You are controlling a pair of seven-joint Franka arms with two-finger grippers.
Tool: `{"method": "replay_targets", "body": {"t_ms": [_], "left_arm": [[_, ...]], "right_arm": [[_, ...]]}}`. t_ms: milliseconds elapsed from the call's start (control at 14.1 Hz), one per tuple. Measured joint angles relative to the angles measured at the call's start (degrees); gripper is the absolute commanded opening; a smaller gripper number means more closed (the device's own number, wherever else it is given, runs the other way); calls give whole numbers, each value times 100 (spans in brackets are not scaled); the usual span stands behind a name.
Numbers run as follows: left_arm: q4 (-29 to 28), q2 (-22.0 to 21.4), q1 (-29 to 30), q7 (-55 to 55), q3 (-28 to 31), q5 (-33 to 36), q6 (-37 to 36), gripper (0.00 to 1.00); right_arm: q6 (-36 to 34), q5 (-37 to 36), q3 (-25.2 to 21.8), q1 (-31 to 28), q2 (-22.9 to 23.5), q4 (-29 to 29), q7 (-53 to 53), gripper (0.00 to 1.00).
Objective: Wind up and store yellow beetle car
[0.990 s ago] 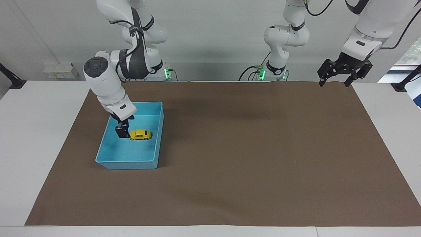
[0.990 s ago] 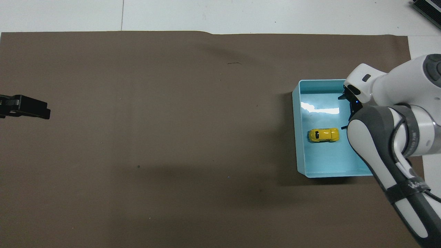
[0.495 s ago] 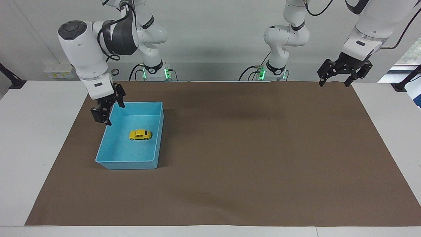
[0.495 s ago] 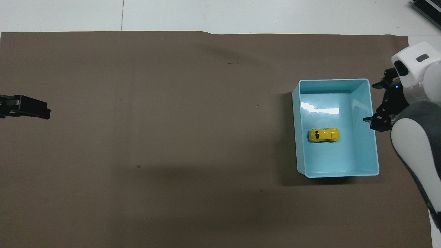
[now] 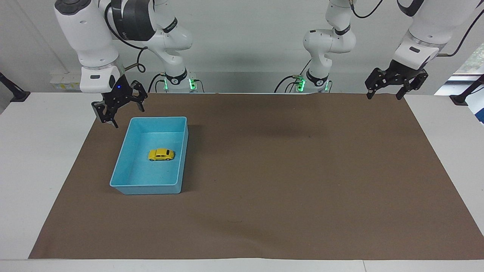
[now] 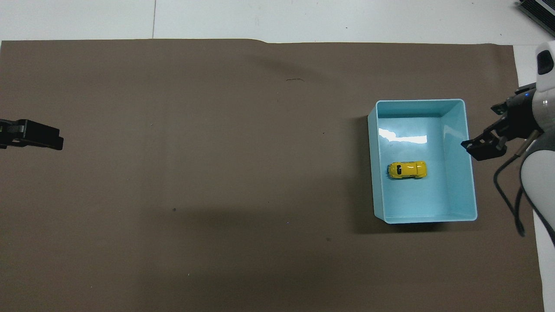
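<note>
The yellow beetle car [image 5: 161, 154] rests on its wheels on the floor of the blue bin [image 5: 145, 185], near the middle. It also shows in the overhead view [image 6: 406, 170] inside the bin [image 6: 422, 219]. My right gripper [image 5: 121, 113] is open and empty. It is raised high above the bin at the right arm's end of the table, and the overhead view [image 6: 485, 132] also shows it. My left gripper [image 5: 383, 96] is open and empty and waits raised over the mat's side at the left arm's end; part of it shows in the overhead view [image 6: 34, 135].
The brown mat [image 5: 287, 181] covers most of the white table [image 5: 34, 170]. The bin is the only container, standing toward the right arm's end.
My right gripper has lifted out of the bin, away from the car, and moved nearly straight up, staying above the bin. The car and the left arm have not moved.
</note>
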Motion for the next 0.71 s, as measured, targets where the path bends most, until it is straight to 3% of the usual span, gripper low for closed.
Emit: {"method": "replay_targets", "body": {"t_ms": [707], "left_arm": [[0,0,0,0,0,0,0,100]], "right_arm": [[-397,194,8,12,-2,534,3073,100]]}}
